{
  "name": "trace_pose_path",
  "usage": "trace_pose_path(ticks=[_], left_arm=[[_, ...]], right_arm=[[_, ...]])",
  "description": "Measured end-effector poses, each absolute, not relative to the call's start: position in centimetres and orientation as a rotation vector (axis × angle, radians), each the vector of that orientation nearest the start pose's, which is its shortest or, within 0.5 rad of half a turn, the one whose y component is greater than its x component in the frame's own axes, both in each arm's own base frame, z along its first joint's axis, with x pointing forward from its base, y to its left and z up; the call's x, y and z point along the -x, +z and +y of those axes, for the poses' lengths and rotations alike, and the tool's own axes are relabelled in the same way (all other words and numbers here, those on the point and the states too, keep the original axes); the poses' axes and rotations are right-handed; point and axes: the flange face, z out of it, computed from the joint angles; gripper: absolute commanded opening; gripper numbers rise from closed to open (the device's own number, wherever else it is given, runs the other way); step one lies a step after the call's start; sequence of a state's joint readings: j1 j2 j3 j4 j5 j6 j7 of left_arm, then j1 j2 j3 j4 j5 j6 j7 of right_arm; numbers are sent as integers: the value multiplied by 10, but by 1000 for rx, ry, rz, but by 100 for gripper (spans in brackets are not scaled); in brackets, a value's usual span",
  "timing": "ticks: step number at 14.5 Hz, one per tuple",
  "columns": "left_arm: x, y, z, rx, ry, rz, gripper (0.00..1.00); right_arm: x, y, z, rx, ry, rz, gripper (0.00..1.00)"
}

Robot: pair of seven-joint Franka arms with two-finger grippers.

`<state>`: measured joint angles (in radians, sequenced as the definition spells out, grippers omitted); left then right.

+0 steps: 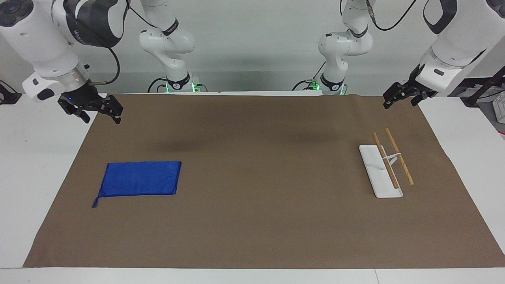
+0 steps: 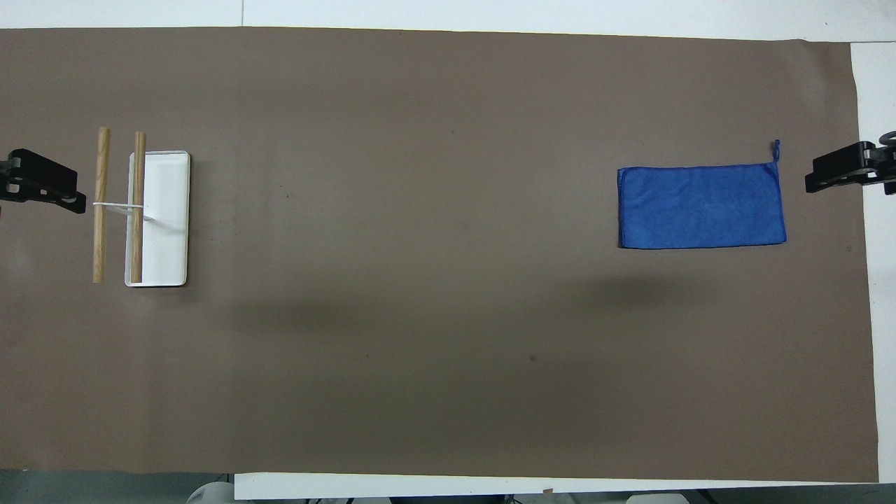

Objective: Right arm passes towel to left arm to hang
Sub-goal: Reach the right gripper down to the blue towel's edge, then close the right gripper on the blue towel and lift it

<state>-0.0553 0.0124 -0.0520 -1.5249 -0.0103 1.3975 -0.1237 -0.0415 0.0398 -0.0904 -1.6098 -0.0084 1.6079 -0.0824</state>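
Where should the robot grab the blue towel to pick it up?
Probably at the short edge of the towel toward the right arm's end of the table, coming straight down from above. It lies flat on the brown mat, so nothing sticks up except an edge to pinch. The open right gripper hangs in the air near that end. The little loop string looks too thin to grab.

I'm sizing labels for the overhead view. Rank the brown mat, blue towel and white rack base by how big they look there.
1. Brown mat, by far the largest.
2. Blue towel.
3. White rack base, partly covered by a wooden rod.
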Motion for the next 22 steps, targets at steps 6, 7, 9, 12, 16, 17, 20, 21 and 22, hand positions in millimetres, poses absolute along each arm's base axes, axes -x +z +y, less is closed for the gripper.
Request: trace_pose_path(ticks=[6,7,9,12,16,17,20,21,22], left_arm=[[-536,625,-59,3128,220,-24,100],[-536,625,-59,3128,220,-24,100],[-536,625,-59,3128,220,-24,100],[-536,625,-59,3128,220,-24,100],[-536,625,-59,3128,220,-24,100],[-536,625,-59,3128,220,-24,100],[-536,625,-59,3128,220,-24,100],[-536,625,-59,3128,220,-24,100],[-536,625,-59,3128,220,-24,100]], right_arm=[[-562,587,-77,3147,68,83,100],[-562,587,-77,3147,68,85,100],[-564,582,-77,3147,68,85,100],[-578,545,-78,3156,-6,30,100],[-589,444,-79,3169,-156,-93,100],[-589,423,-78,3171,-165,-105,100],[-590,381,-77,3172,-126,-120,100],[-591,371,-77,3172,-99,-128,100],[-591,361,-77,3170,-72,-151,100]])
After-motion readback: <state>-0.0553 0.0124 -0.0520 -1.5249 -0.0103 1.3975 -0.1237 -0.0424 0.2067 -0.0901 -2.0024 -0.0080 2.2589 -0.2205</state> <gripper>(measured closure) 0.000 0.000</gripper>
